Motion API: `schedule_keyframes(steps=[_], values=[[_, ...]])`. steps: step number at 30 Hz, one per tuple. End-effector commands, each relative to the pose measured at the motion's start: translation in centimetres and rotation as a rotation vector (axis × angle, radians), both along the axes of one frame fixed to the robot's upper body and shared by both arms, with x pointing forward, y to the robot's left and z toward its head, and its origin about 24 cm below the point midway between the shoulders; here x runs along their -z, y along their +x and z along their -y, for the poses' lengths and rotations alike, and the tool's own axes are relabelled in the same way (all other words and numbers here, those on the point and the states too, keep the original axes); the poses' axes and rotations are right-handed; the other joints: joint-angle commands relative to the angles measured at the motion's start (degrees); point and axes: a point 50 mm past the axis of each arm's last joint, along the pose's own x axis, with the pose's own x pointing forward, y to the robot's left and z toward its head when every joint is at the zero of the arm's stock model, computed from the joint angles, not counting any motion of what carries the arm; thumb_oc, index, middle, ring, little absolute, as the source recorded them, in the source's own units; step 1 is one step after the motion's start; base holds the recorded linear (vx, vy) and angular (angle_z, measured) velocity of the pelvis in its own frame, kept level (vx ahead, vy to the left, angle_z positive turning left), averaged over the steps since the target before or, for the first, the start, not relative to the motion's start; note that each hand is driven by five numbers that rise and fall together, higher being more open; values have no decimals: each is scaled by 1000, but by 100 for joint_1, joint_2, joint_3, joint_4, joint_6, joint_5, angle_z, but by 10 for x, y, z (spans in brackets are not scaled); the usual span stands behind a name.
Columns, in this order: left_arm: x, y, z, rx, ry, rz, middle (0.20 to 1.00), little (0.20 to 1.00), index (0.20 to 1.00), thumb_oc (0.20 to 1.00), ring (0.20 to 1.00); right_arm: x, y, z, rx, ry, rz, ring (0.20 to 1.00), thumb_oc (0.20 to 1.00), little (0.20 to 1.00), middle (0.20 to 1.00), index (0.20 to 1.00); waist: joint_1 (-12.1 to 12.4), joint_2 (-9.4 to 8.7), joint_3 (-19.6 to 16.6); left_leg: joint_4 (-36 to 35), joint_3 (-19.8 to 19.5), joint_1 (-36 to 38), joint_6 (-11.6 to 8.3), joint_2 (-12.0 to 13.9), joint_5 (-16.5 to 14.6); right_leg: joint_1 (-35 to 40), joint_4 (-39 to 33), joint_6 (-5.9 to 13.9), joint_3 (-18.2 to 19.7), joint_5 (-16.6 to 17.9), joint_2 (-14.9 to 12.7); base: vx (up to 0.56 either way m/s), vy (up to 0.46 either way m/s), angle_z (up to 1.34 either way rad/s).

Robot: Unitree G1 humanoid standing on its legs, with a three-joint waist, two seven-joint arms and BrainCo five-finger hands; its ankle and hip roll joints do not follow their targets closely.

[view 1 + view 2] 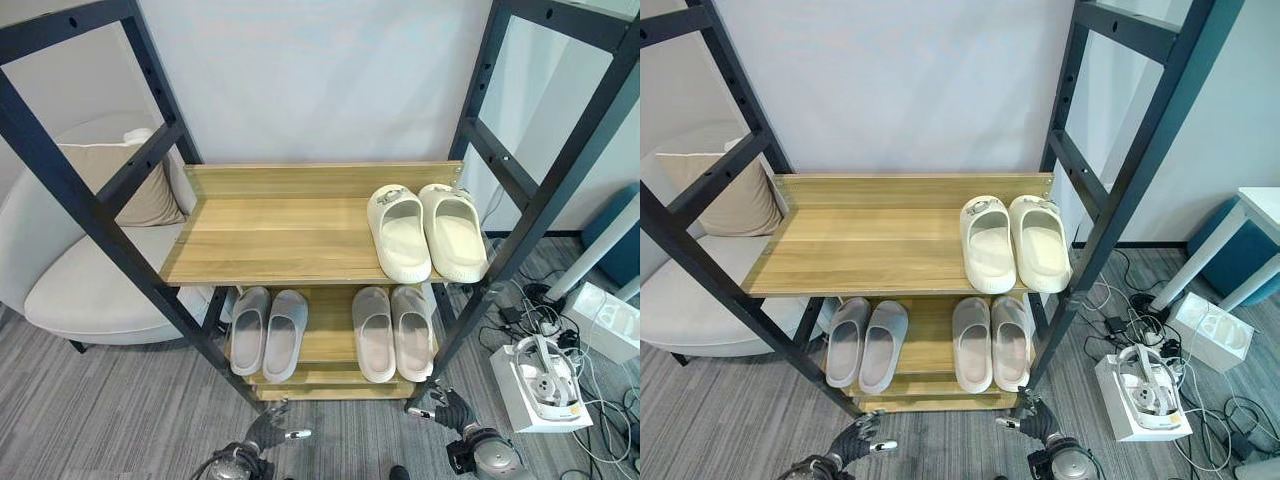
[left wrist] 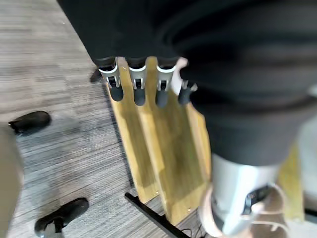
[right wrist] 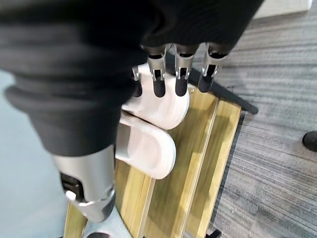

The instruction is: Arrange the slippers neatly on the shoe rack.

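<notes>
A cream pair of slippers [image 1: 425,231] lies side by side on the right of the upper wooden shelf [image 1: 265,240] of the black-framed shoe rack [image 1: 110,215]. The lower shelf [image 1: 327,345] carries two grey pairs, one at the left [image 1: 267,331] and one at the right [image 1: 392,332]. My left hand [image 1: 262,432] hangs low in front of the rack's left foot, open and empty, its fingers [image 2: 136,89] over the lower boards. My right hand [image 1: 447,408] is low by the rack's right foot, open and empty, its fingers [image 3: 168,82] above a pale pair [image 3: 148,144].
A pale armchair [image 1: 90,290] with a beige cushion [image 1: 120,180] stands left of the rack. On the grey carpet to the right are a white box with a headset [image 1: 540,385], tangled cables [image 1: 535,315] and a white table leg [image 1: 600,255].
</notes>
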Motion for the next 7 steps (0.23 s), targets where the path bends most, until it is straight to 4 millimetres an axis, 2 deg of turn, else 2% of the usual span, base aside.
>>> schedule_keyframes(steps=[1, 7], values=[[-17, 29, -12, -119, -21, 132, 1000, 1000, 1000, 1000, 1000, -12, 21, -5, 53, 44, 100, 1000, 1000, 1000, 1000, 1000, 139, -147, 243, 5, -266, 79, -6, 16, -361, -32, 129, 164, -245, -387, -160, 5, -5, -3], [-13, 27, -19, -205, -7, 120, 1000, 1000, 1000, 1000, 1000, -9, 20, -3, 83, 36, 88, 1000, 1000, 1000, 1000, 1000, 149, -153, 240, 5, -270, 92, -12, 21, -365, -4, 107, 159, -243, -391, -163, 0, 0, 0]])
